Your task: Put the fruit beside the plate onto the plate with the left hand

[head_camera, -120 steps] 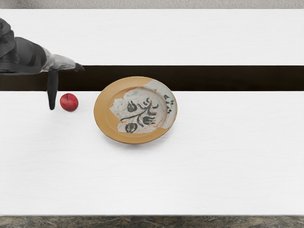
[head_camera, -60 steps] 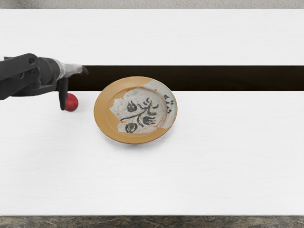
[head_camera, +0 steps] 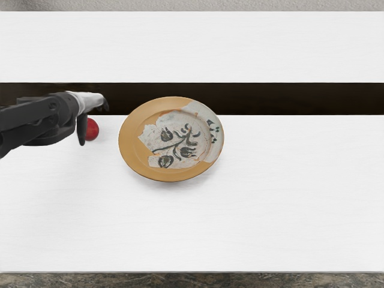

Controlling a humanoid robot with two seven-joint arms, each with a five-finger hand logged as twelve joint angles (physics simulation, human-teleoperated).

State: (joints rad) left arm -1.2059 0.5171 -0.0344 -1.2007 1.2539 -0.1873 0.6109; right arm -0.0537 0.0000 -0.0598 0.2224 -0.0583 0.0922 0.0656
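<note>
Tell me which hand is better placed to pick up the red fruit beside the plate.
Left. The left hand sits right over the red fruit, partly covering it, on the left side of the plate. The right arm is not in view at all.

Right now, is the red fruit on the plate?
No, the red fruit lies on the white table left of the plate, partly hidden by the left hand.
</note>
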